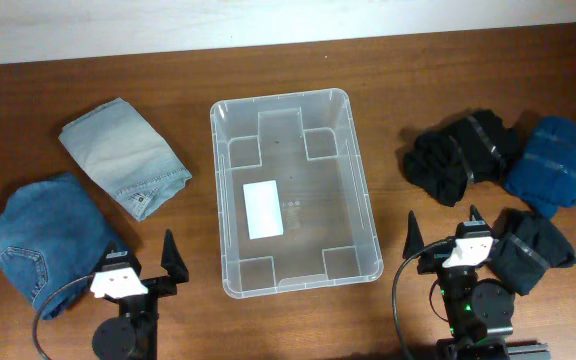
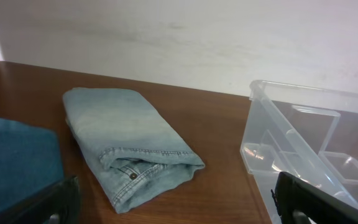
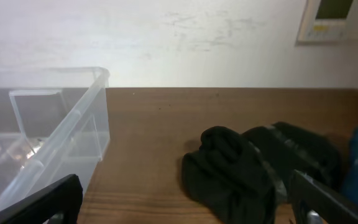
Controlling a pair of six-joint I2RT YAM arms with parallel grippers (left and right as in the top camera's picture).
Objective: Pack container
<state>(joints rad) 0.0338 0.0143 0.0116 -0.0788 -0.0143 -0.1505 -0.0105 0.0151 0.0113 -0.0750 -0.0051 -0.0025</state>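
The clear plastic container (image 1: 358, 190) stands empty in the middle of the table, with a white label on its base. It also shows in the left wrist view (image 2: 278, 143) and the right wrist view (image 3: 73, 124). Folded light blue jeans (image 1: 125, 155) (image 2: 129, 143) and darker blue jeans (image 1: 38, 235) lie to its left. Two black folded garments (image 1: 458, 155) (image 1: 530, 250) (image 3: 253, 168) and a dark blue one (image 1: 550, 165) lie to its right. My left gripper (image 1: 138, 262) (image 2: 173, 205) is open and empty near the front edge. My right gripper (image 1: 446, 235) (image 3: 185, 205) is open and empty beside the nearer black garment.
The wooden table (image 1: 188, 70) ends at a white wall (image 2: 197, 37) behind the container. A white wall panel (image 3: 334, 18) hangs at the upper right of the right wrist view.
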